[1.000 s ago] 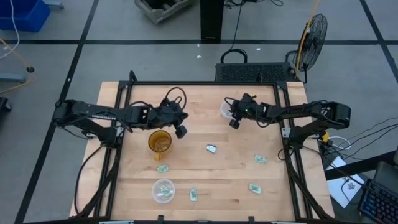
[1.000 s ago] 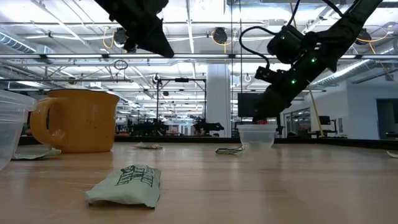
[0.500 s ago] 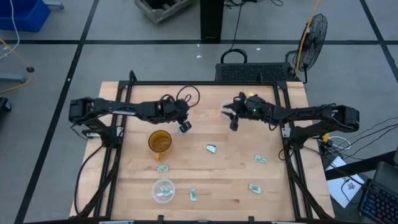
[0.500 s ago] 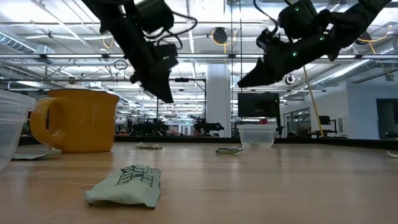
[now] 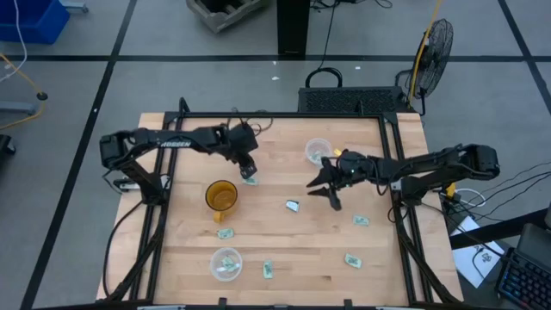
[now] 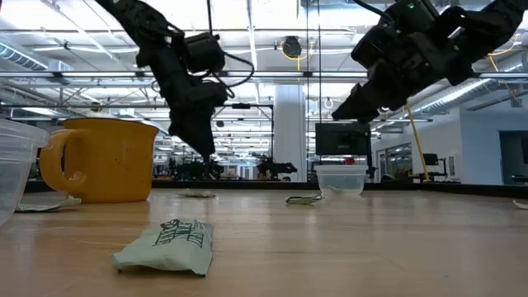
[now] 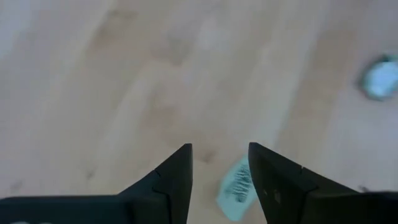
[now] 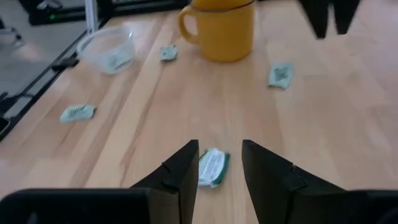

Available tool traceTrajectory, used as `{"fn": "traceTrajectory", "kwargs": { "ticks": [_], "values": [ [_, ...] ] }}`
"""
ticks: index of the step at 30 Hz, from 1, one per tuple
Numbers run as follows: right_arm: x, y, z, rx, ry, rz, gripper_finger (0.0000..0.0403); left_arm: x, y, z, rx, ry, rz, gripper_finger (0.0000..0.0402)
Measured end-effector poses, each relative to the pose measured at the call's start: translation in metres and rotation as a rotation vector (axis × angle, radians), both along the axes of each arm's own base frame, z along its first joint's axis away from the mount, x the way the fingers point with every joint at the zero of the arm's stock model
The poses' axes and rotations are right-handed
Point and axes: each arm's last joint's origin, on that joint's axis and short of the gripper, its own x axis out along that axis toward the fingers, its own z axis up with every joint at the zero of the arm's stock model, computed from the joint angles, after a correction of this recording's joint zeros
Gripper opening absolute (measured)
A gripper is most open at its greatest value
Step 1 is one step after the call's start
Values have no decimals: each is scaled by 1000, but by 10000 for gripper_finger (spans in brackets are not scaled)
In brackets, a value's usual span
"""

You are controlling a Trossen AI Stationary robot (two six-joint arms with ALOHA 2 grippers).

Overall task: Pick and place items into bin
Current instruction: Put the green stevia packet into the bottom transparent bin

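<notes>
The left arm appears to be in the approach stage of a pick, lining up over a packet with nothing yet held, while the right has just risen and drawn back from the clear cup. In the overhead picture the left gripper (image 5: 248, 170) sits in the upper middle of the frame, directly above a green-and-white packet (image 5: 250, 180) lying just up and right of the amber-orange cup (image 5: 220, 196); its wrist view shows the jaws spread apart and empty, with that packet (image 7: 235, 187) visible between and just beyond the tips, a little toward one side. The right gripper (image 5: 329, 185) is at centre right of the overhead frame, jaws likewise parted and unloaded, aimed toward a second packet (image 5: 293, 206) lying on the tabletop (image 5: 284, 250) just below centre; in its wrist view this packet (image 8: 212, 167) lies in the gap between the fingertips. Other packets lie scattered across the lower half: one under the cup (image 5: 225, 232), one at bottom centre (image 5: 268, 269), and two at right (image 5: 361, 220) (image 5: 352, 258). A clear plastic cup (image 5: 317, 151) stands at upper centre right, and a second clear container (image 5: 225, 263) at lower left holds at least one packet, so either may serve as the bin; which one is meant cannot be told. The next move likely calls for the left gripper to descend until the tips bracket its packet, centring first, since the flat wrappers offer little height to pinch and could slide on the wood.
</notes>
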Motion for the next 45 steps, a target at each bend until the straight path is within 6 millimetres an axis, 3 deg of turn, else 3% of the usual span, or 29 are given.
{"fn": "traceTrajectory", "kwargs": {
  "ticks": [6,16,23,27,33,38,42,45],
  "values": [
    [-2,2,-5,-3,15,9,114,-11,10,-11,-137,71,-1,144],
    [-1,2,-1,-77,-38,42,114,4,-2,-56,-152,233,-59,151],
    [-1,2,-2,-83,-36,45,114,5,-8,-56,-127,263,-68,150],
    [-1,2,-2,-83,-38,45,114,5,-9,-57,-99,266,-107,110],
    [-1,2,-2,-82,-31,45,114,5,-8,-55,-45,265,-161,10],
    [-2,2,-3,-81,-23,45,114,10,-14,-30,-19,196,-198,5],
    [-2,2,-4,-79,-12,46,114,17,-29,18,40,92,-224,6],
    [-4,2,-6,-74,18,46,114,17,-56,61,58,23,-255,4]
  ]
}}
